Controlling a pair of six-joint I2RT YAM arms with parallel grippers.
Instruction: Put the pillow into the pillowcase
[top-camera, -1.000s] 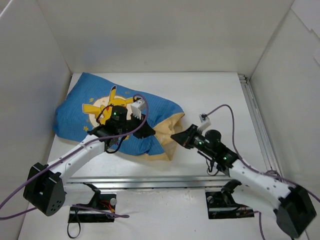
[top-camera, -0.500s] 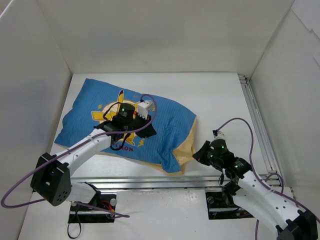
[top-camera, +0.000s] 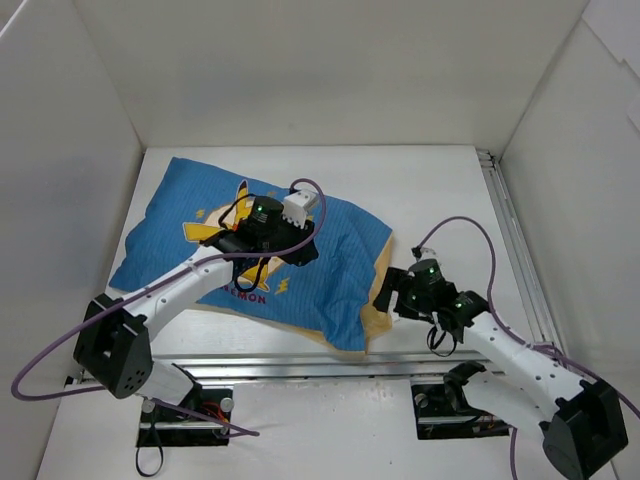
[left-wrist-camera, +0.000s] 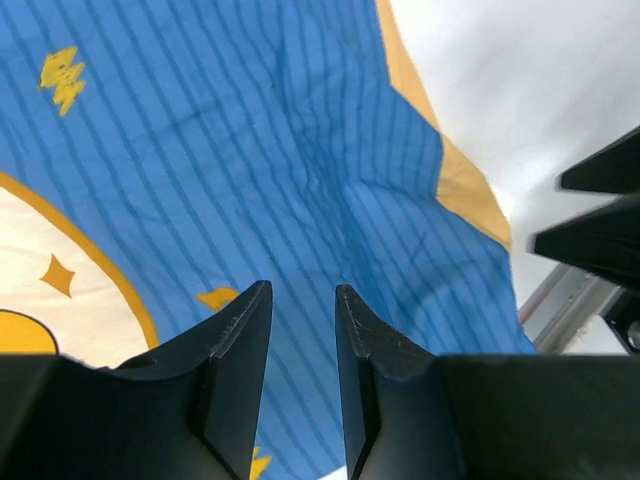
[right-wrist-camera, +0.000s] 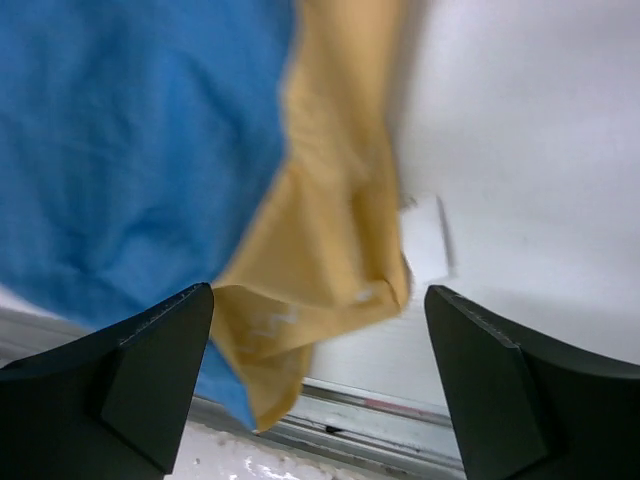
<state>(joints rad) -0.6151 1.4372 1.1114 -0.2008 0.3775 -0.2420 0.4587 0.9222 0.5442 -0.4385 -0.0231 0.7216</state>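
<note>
While left gripper (left-wrist-camera: 302, 300) is gaping slightly, right gripper (right-wrist-camera: 318, 295) widely, both empty, limp pillowcase (top-camera: 345, 265) is likely needing a hem pinch.

Only one piece of writing is showing: dark capital letters (top-camera: 250, 297) on the blue face of the pillowcase (top-camera: 335, 270), left of centre in the top view. The end is reading "MON". The left arm (top-camera: 185, 288) is crossing just above the word's start, so the earlier letters, possibly "KE", are coming out unclear. At centre right of the right wrist view, a small white tag (right-wrist-camera: 425, 240) is lying too blurred to read.
</note>
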